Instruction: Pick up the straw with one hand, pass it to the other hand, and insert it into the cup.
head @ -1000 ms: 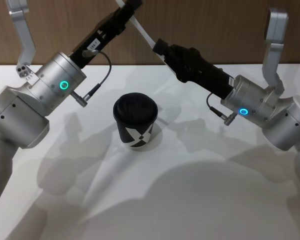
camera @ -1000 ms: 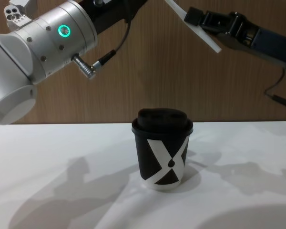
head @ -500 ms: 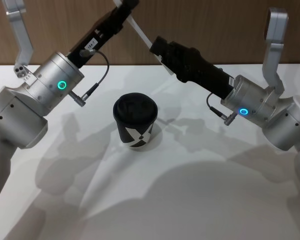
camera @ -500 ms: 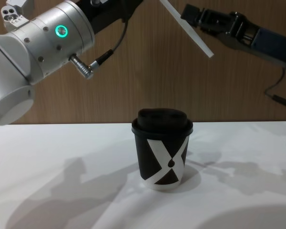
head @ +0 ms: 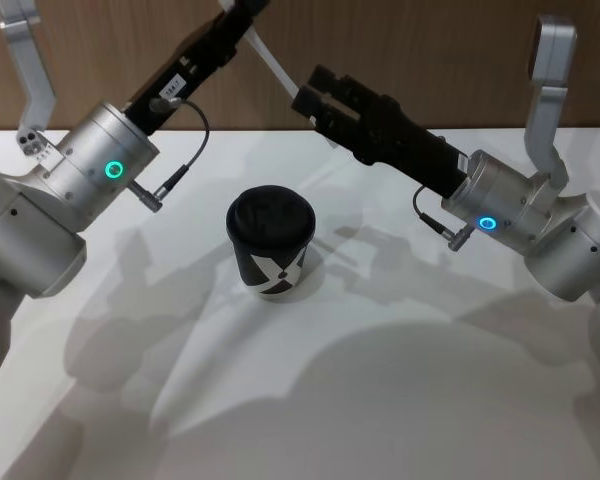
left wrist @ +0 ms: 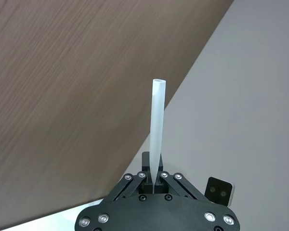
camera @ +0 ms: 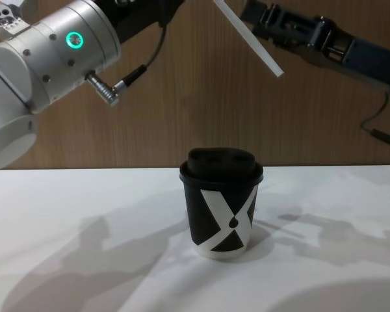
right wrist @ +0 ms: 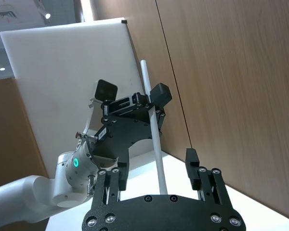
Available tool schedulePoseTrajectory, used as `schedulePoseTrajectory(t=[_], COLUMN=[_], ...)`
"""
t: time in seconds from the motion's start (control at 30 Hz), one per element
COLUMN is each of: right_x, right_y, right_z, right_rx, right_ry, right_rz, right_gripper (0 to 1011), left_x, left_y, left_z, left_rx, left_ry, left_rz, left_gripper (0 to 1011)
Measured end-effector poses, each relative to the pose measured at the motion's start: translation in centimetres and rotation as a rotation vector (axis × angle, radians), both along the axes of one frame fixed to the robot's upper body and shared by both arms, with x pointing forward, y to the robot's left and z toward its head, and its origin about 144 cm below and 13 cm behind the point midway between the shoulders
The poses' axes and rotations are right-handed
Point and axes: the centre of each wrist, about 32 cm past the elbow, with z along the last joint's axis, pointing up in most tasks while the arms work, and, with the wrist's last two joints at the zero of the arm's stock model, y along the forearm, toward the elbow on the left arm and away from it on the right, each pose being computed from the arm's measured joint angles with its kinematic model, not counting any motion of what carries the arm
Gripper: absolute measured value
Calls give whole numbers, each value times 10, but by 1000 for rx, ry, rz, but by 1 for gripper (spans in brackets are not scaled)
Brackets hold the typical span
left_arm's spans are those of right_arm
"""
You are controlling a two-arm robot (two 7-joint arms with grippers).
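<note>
Above the far edge of the bench (head: 380, 390), the left gripper (left wrist: 154, 180) is clamped on one end of the straw (head: 270, 57), its two fingers pressed tight against the white tube. The straw slants down from there toward the right gripper (head: 311, 90), which reaches in from the bench's right side. That gripper's jaws stand wide apart, one finger on each side of the straw; whether either finger touches it cannot be told. In the chest view the straw's free end pokes out below the right gripper, high in the air. The cup (camera: 224, 208) stands upright on the bench with its lid on, about midway between the left and right edges and nearer the far edge, well below the straw and both grippers.
</note>
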Motion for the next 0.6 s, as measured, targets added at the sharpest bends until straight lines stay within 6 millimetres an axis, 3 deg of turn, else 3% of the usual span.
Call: schedulePoseTrajectory(t=[0.37, 0.6], right_x=[0, 0], right_y=[0, 0], right_z=[0, 0], right_rx=[0, 0], right_ry=[0, 0], right_rz=[0, 0], right_gripper=[986, 1001], left_x=[-4, -9], left_y=[9, 18], left_z=[4, 6], left_rx=[32, 66], left_ry=[-29, -53], left_rz=[23, 47], left_gripper=[11, 11])
